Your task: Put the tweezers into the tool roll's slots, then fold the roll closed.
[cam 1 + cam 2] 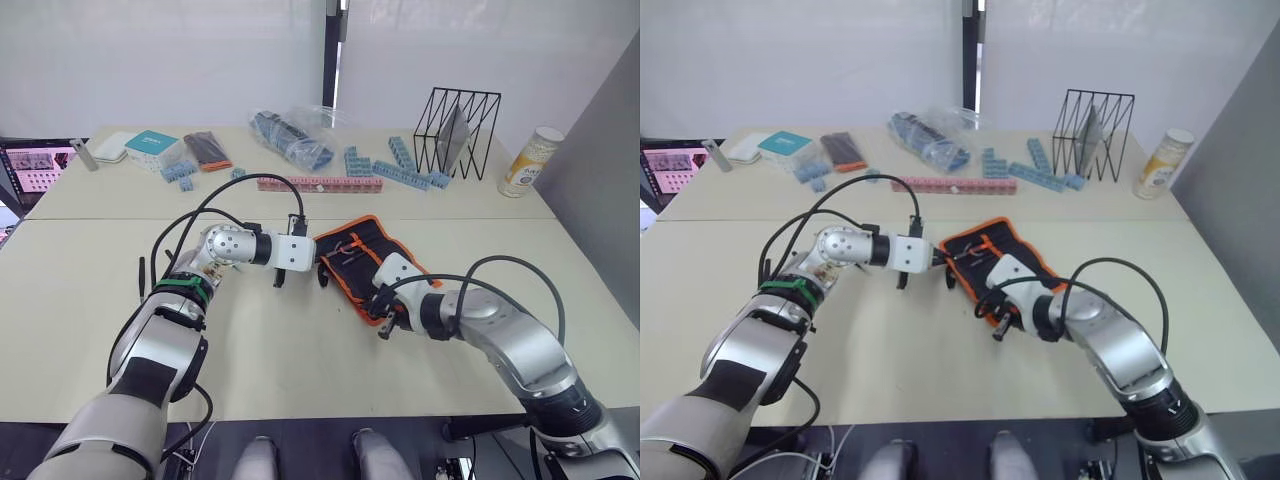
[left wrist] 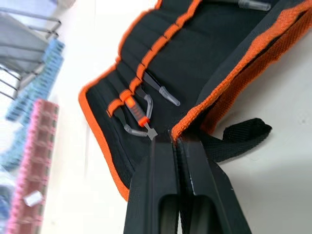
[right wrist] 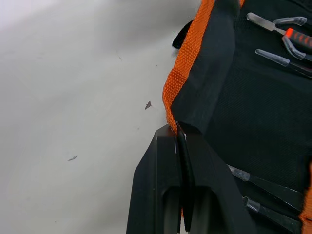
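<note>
Roll (image 1: 363, 258) pinched at orange edge by both grippers, left (image 2: 174, 141) and right (image 3: 178, 130); best lifted evenly, folded over without shaking tweezers (image 2: 158, 90) loose.

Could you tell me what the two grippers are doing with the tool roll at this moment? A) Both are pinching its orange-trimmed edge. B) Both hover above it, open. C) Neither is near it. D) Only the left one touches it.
A: the left gripper and the right gripper each have their fingers shut on the orange-trimmed edge of the tool roll.
</note>
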